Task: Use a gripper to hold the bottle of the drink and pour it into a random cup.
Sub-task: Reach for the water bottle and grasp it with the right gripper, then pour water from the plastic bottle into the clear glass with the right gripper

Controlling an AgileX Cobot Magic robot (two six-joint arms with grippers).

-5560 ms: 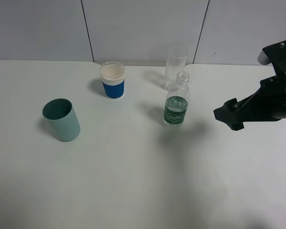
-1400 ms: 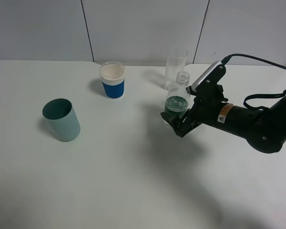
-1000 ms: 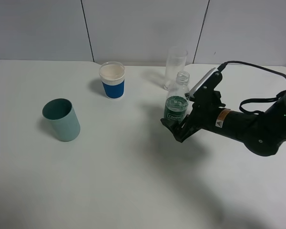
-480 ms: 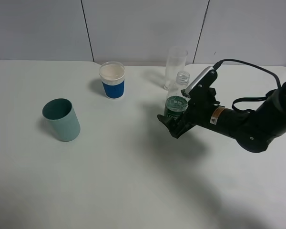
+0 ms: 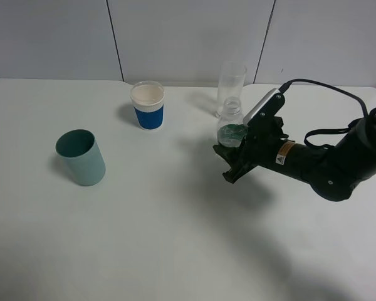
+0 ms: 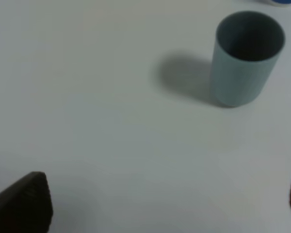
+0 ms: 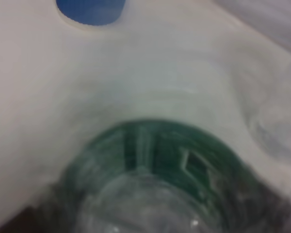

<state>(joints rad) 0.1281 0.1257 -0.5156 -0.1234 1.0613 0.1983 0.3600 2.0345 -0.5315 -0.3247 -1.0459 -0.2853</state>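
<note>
The bottle of the drink (image 5: 230, 130), clear with a dark green label, leans slightly near the table's middle right. My right gripper (image 5: 227, 162) reaches in from the right and is shut on the bottle's lower body, hiding its base. The lower part of the right wrist view is filled with the blurred green label and clear shoulder of the bottle (image 7: 155, 170). The cup (image 5: 230, 81), a tall clear tumbler, stands upright just behind the bottle, apart from it. In the left wrist view my left gripper (image 6: 157, 208) hangs open over bare table, with only its dark fingertips (image 6: 22, 204) showing.
A blue-and-white paper cup (image 5: 147, 105) stands at the back, left of the tumbler, and its base (image 7: 89, 9) shows in the right wrist view. A teal plastic cup (image 5: 80, 157) stands at the left and in the left wrist view (image 6: 246, 58). A white wall runs along the table's back edge.
My right gripper's fingers have closed on the bottle. The bottle's neck has shifted left and lower, so it now leans. The cups have not moved.
</note>
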